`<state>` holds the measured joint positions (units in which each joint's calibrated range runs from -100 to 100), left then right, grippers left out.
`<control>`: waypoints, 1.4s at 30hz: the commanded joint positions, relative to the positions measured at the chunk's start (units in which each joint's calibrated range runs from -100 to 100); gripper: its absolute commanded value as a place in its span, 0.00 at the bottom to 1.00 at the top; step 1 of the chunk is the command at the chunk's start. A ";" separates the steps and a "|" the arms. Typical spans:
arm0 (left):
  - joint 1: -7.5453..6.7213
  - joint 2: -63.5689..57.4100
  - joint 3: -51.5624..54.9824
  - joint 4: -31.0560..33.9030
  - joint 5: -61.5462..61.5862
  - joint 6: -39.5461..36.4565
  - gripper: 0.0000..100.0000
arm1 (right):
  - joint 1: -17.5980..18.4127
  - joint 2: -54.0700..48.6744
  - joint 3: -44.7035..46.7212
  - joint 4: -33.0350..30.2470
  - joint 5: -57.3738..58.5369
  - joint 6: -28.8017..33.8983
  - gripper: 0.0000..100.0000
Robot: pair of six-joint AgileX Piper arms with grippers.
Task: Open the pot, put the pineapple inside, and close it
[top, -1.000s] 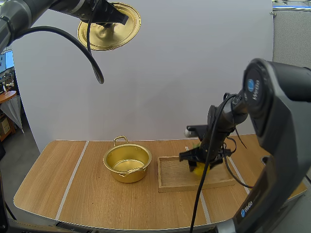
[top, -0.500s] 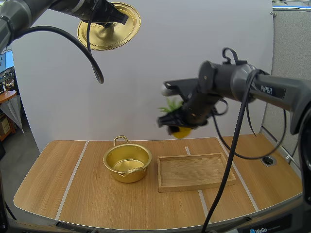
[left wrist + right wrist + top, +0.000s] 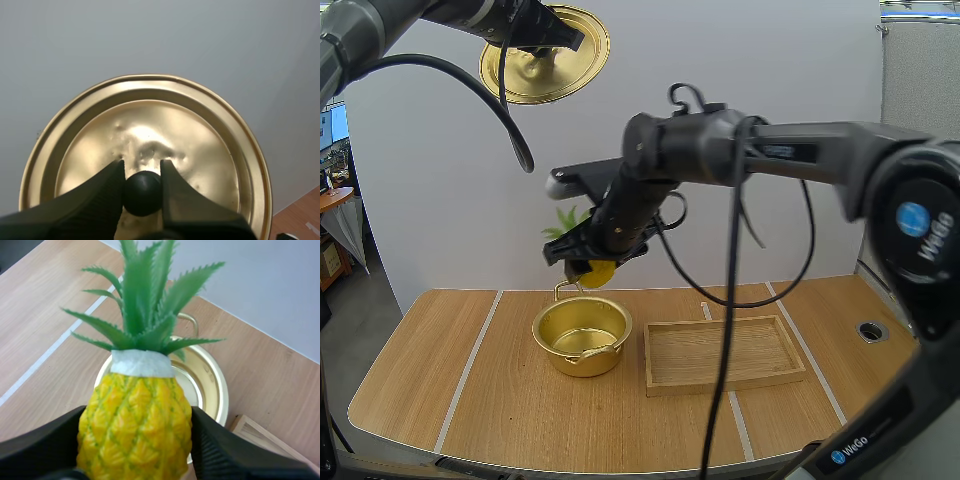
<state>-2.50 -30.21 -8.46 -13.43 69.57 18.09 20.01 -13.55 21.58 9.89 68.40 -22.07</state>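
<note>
Above the wooden table (image 3: 510, 400), right tool (image 3: 584, 258) grips pineapple (image 3: 135, 425), left tool (image 3: 142, 172) grips lid (image 3: 155, 125).

1. Pot (image 3: 582, 335) stands on the table (image 3: 500, 400), lower centre-left of the high view.
2. Tray (image 3: 724, 354) lies on the table just right of the pot.
3. Pineapple (image 3: 598, 272), pinched in the right gripper (image 3: 586, 260), hangs above the pot.
4. Lid (image 3: 545, 55) sits upper left of frame, its knob between the left gripper (image 3: 141, 169) fingers.

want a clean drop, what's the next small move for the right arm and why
Probably lower the right gripper toward the pot: its fingers pinch the pineapple roughly above it, and the left gripper holds the lid high aside.
</note>
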 commanded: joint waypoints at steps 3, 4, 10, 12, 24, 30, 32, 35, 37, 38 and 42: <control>-0.17 -0.29 -0.61 -0.02 -2.01 -0.51 0.00 | 0.19 6.17 -1.93 0.14 -0.77 0.11 0.00; -0.17 -0.29 -0.61 -0.02 -2.01 -0.51 0.00 | 0.19 7.32 -1.93 0.14 -1.03 0.11 0.00; -0.17 -0.29 -0.61 -0.02 -2.01 -0.51 0.00 | 0.19 13.77 -1.93 0.14 -3.50 0.11 0.00; -0.17 -0.29 -0.61 -0.02 -2.01 -0.51 0.00 | 0.19 15.42 -1.93 -0.14 -4.14 0.11 0.00; -0.17 -0.29 -0.61 -0.02 -2.01 -0.51 0.00 | 0.19 21.35 -1.93 -0.67 -5.67 0.11 0.00; -0.17 -0.29 -0.61 -0.02 -2.01 -0.51 0.00 | 0.19 21.62 -1.93 -0.90 -2.52 0.11 0.00; -0.17 -0.29 -0.61 -0.02 -2.01 -0.51 0.00 | 0.19 21.62 -1.93 -0.90 -2.09 0.11 0.00; -0.17 -0.29 -0.61 -0.02 -2.01 -0.51 0.00 | 0.19 21.62 -1.93 -1.09 -1.67 0.11 0.00; -0.17 -0.29 -0.61 -0.02 -2.01 -0.51 0.00 | 0.19 21.62 -1.93 -1.12 -1.26 0.11 0.00; -0.17 -0.29 -0.61 -0.02 -2.01 -0.51 0.00 | 0.19 21.62 -1.93 -1.12 -1.07 0.11 0.00; -0.17 -0.29 -0.61 -0.02 -2.01 -0.51 0.00 | 0.19 21.62 -1.93 -1.12 -0.24 0.11 0.00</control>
<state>-2.50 -30.21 -8.46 -13.43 69.57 18.09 20.11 8.47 20.08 9.53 65.99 -22.07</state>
